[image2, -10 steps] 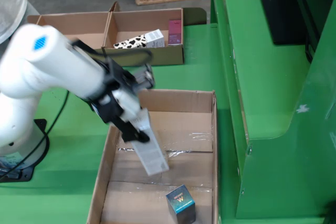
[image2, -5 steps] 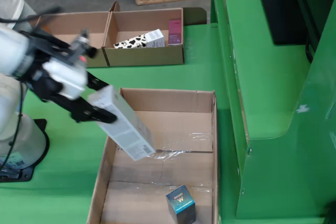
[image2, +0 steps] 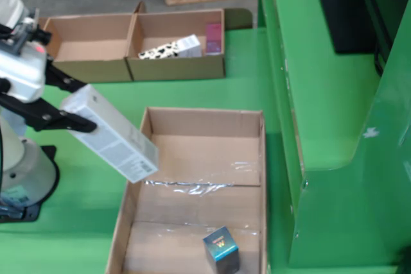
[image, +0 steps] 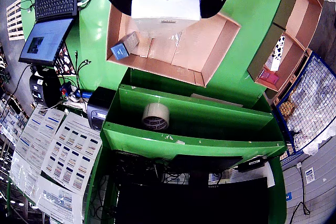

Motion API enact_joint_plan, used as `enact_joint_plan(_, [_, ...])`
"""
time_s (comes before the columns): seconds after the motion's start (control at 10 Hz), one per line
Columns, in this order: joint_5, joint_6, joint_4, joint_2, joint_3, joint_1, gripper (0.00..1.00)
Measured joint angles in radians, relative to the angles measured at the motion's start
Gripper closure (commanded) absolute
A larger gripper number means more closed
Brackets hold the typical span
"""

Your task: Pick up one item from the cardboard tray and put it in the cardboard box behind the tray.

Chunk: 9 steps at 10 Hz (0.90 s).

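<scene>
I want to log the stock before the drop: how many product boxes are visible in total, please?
4. White carton held in the pincer; small blue box in the tray; spotted carton and pink box in the rear box. Others may be hidden.

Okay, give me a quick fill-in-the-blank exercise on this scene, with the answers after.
1. The gripper is shut on a long ____ carton.
2. Left in the cardboard tray is one small ____ box.
3. On the green shelf in the gripper's view sits a roll of ____.
4. The cow-print item lies in the ____ compartment of the back box, fixed view.

Answers: white; blue; tape; right
</scene>
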Motion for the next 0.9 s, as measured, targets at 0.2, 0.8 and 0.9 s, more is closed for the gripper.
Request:
enact_joint_plan(0.2, [0.0,0.0,-0.098,0.019,0.002,-0.002,1.0])
enact_joint_plan(0.8, [0.0,0.0,-0.373,0.019,0.003,-0.002,1.0])
enact_joint_plan(0.9, [0.0,0.0,-0.413,0.019,0.003,-0.002,1.0])
